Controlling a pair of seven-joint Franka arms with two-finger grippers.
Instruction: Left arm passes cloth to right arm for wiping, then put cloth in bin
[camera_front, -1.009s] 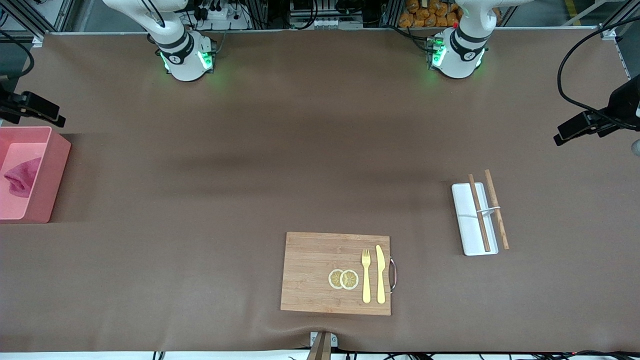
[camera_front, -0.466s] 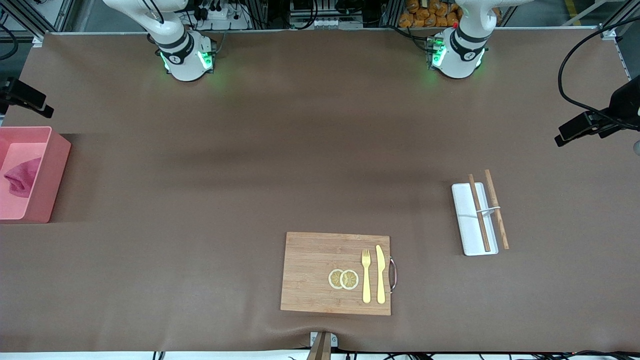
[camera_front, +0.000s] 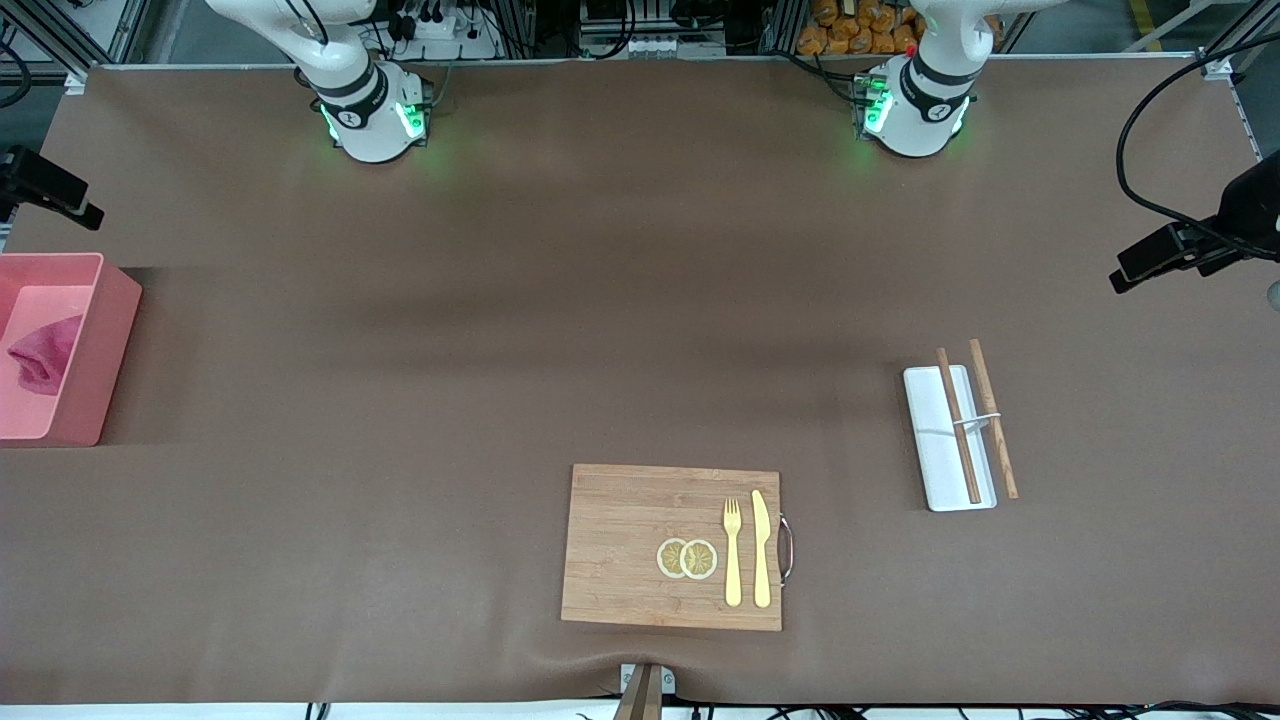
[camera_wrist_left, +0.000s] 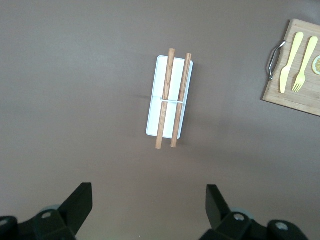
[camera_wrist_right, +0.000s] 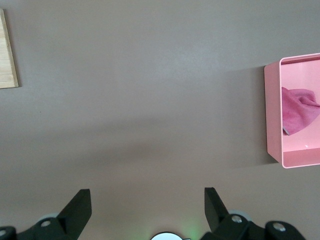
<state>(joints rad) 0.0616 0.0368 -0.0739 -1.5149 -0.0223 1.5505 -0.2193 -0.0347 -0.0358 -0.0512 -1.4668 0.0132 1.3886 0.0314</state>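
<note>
Over the last second the right gripper (camera_wrist_right: 145, 207) has drawn up and away from the bin (camera_front: 100, 345) toward the robots' edge of the bench (camera_front: 560, 300), its jaws spread wide and empty. The cloth (camera_front: 45, 355) lies crumpled inside the bin, which stands at the bench edge at the right arm's end. By that showing the task looks finished, with nothing left but to park the arms. The left gripper (camera_wrist_left: 147, 207) waits high over the left arm's end, jaws wide and empty, above the white tray (camera_wrist_left: 152, 117) with its chopsticks (camera_wrist_left: 165, 97). A cutting board (camera_front: 640, 545) with fork (camera_front: 732, 550), knife (camera_front: 761, 545) and what seem to be lemon slices (camera_front: 687, 558) sits by the camera-side edge of the brown bench; shelving and cables crowd the room along the robots' edge.
</note>
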